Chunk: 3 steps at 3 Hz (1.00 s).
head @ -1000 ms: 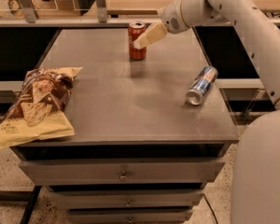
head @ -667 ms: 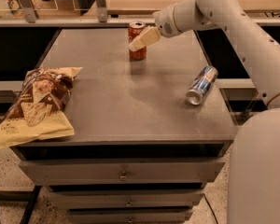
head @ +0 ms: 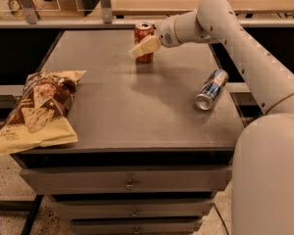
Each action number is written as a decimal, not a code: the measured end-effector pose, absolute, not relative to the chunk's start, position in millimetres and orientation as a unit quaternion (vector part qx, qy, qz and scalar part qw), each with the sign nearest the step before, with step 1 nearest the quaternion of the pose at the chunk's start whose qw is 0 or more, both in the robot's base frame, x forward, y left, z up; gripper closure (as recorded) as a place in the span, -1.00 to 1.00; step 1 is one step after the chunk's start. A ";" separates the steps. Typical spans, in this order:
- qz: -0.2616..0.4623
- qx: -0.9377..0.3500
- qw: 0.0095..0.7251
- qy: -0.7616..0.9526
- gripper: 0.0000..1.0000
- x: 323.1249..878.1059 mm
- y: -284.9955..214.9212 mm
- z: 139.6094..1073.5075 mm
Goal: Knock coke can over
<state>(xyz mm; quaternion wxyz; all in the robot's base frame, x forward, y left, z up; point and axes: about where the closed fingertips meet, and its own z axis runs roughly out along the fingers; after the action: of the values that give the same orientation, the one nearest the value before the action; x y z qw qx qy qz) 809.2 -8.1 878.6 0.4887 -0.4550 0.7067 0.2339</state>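
Note:
The coke can point(head: 143, 32), red with a silver top, stands upright at the far middle of the grey cabinet top point(head: 137, 106). My gripper point(head: 141, 48) reaches in from the right on the white arm point(head: 225, 23). Its cream fingers point(head: 148, 45) are open and empty. They lie across the front of the can's lower half and hide part of it. I cannot tell if they touch the can.
A blue-and-silver can point(head: 211, 89) lies on its side near the right edge. A chip bag point(head: 36, 111) lies at the front left, overhanging the edge. A shelf rail point(head: 88, 23) runs behind the cabinet. My white base point(head: 269, 175) fills the lower right.
My gripper has moved left, from the can's right side to across its front. The can still stands upright in the same place.

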 end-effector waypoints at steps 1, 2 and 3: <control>0.268 -0.439 0.502 0.695 -1.00 811.8 -3.7 870.8; 0.294 -0.428 0.512 0.684 -1.00 811.2 -0.8 868.3; 0.306 -0.424 0.519 0.676 -0.65 808.9 -0.5 869.3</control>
<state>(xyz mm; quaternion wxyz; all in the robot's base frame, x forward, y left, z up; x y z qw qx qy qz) 808.9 -0.5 869.3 0.5190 -0.4239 0.6761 0.3063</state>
